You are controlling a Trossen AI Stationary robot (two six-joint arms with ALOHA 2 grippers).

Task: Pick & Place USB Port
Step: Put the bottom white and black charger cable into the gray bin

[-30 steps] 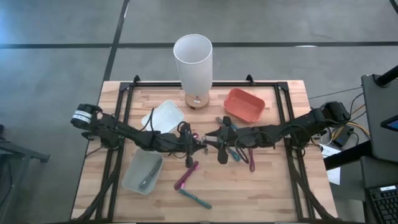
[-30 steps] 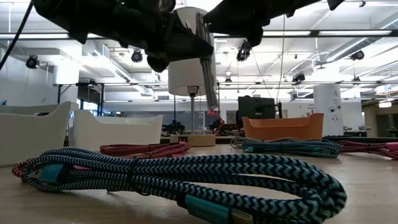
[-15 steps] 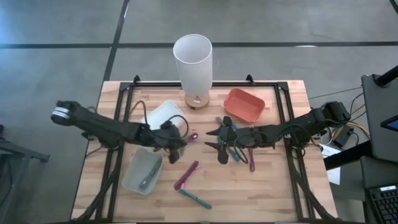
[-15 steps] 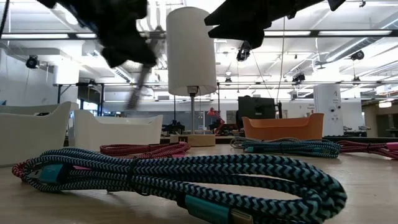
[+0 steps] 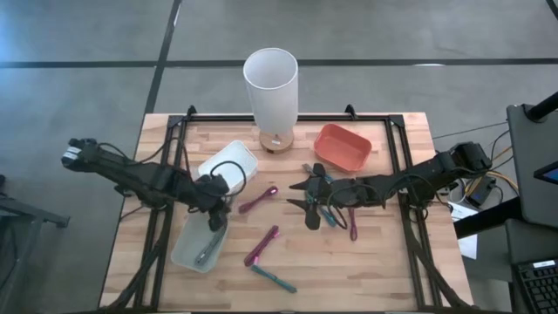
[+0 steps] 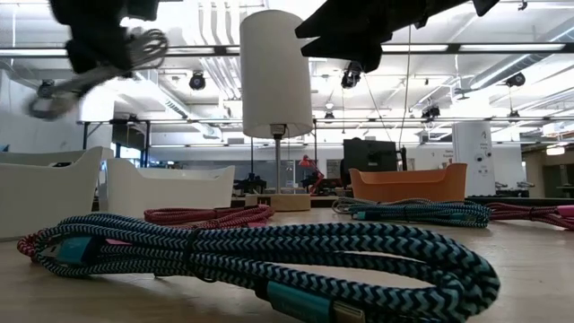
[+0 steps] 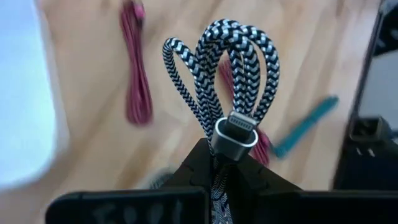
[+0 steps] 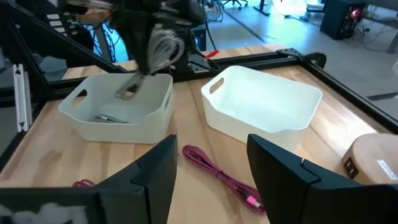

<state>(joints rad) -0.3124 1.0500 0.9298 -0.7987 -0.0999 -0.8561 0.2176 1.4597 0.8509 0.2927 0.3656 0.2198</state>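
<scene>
Since a second ago the left gripper (image 5: 214,202) has swung from table centre to above the grey bin (image 5: 200,242), carrying the cable (image 5: 228,171); the right gripper (image 5: 307,202) has not moved.

High view: a white bin (image 5: 228,163) lies beside the grey one, an orange bin (image 5: 342,146) beyond.

Low view: the cable (image 6: 85,67) hangs high, blurred.

Left wrist view: fingers (image 7: 199,165) are clamped on the coiled black-and-white cable (image 7: 233,74), its plug outward.

Right wrist view: the right fingers (image 8: 280,171) are spread, empty.

Braided cloth cable (image 7: 239,65) with a metal plug, perhaps matt, above the wooden table (image 5: 384,253).
</scene>
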